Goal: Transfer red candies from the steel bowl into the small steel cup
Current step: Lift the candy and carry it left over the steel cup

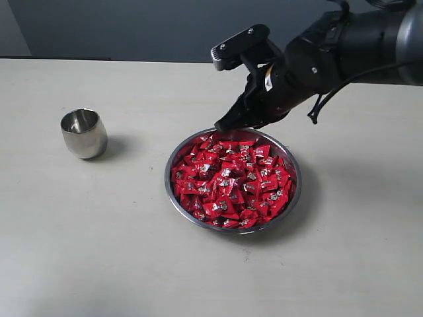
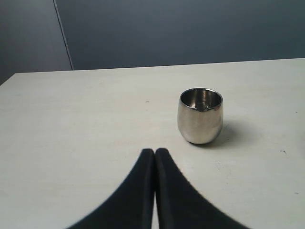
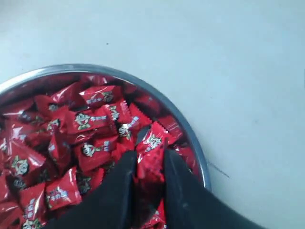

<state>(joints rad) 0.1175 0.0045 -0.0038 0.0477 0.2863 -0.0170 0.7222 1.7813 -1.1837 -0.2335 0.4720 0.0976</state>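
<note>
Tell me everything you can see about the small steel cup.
The small steel cup is a handleless, barrel-shaped tumbler of polished, mirror-like metal with a thin rim. It stands upright, apparently empty, on the pale table, left of the steel bowl and well apart from it in the exterior view. Only the table touches it; the shut left hand points toward it without contact.

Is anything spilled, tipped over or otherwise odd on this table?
Nothing stands out. The red candies sit in the steel bowl, none on the table, and the small steel cup stands upright.
</note>
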